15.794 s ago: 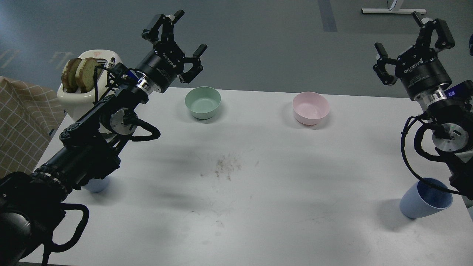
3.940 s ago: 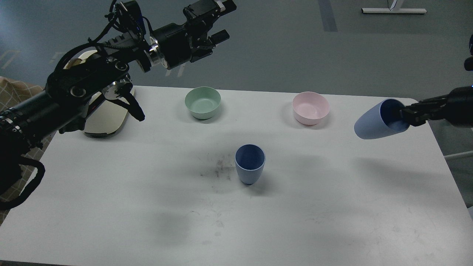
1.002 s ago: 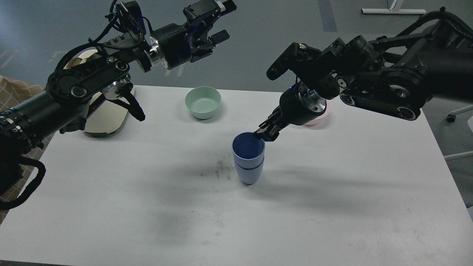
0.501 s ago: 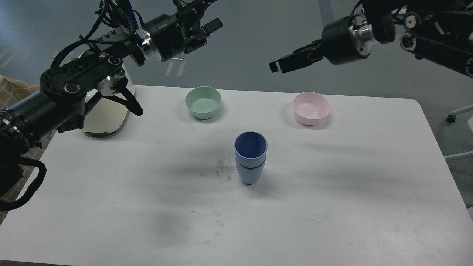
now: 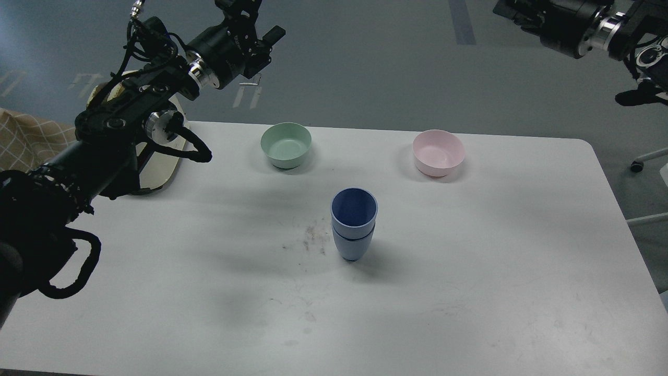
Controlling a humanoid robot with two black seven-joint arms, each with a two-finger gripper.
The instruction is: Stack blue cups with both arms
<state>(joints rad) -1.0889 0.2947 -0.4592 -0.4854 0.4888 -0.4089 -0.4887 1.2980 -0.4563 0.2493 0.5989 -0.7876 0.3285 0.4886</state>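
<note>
The two pale blue cups (image 5: 354, 223) stand nested one inside the other, upright, at the middle of the white table (image 5: 469, 292). Nothing touches them. My left gripper (image 5: 257, 18) is raised over the far left of the table, well away from the cups, with its fingers spread and empty; part of it is cut off by the top edge. My right gripper (image 5: 509, 8) is high at the top right, far from the cups. It is dark and cut by the frame edge, so its fingers cannot be told apart.
A mint green bowl (image 5: 286, 144) and a pink bowl (image 5: 438, 152) stand at the back of the table. A cream toaster (image 5: 166, 159) sits at the back left, mostly behind my left arm. A checked cloth (image 5: 26, 143) lies left of the table. Dark crumbs (image 5: 313, 237) lie beside the cups.
My right gripper let go of the upper cup, leaving it nested in the lower one, and drew up and away to the top right. My left arm shifted a little left.
</note>
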